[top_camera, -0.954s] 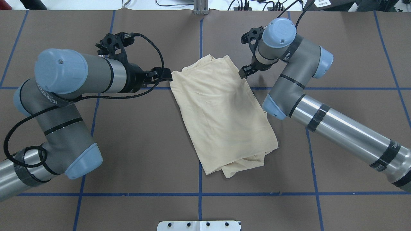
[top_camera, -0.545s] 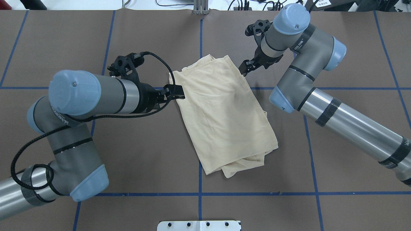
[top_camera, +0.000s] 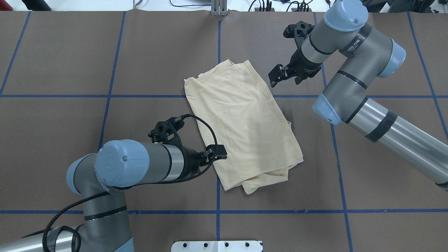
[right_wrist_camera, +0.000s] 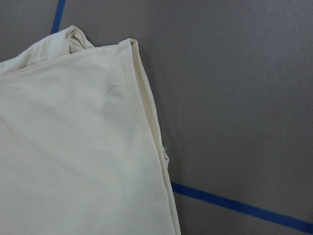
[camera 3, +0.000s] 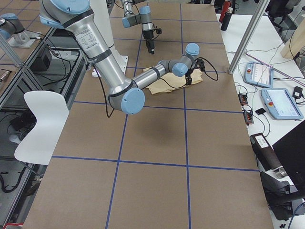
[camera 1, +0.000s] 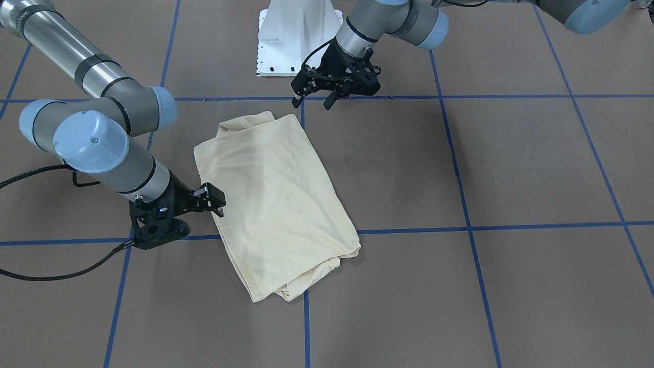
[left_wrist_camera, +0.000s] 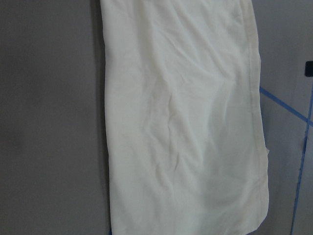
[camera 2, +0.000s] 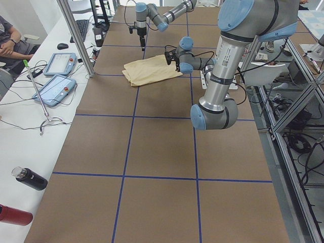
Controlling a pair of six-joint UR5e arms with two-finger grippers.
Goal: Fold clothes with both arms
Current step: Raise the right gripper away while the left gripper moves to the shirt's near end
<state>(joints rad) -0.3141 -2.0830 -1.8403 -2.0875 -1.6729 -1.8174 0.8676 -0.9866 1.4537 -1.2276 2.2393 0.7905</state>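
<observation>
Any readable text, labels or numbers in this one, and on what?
Nothing reads clearly.
Right arm: white lettering on its black band, too blurred to read.
Left arm: lettering near the elbow, too small to read.
Shirt: no print or label showing.

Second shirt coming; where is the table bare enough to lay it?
Bare: the far-left squares beyond the left arm, and the near-right square between shirt and right arm. Crowded: the shirt's edges, at left gripper and right gripper.
</observation>
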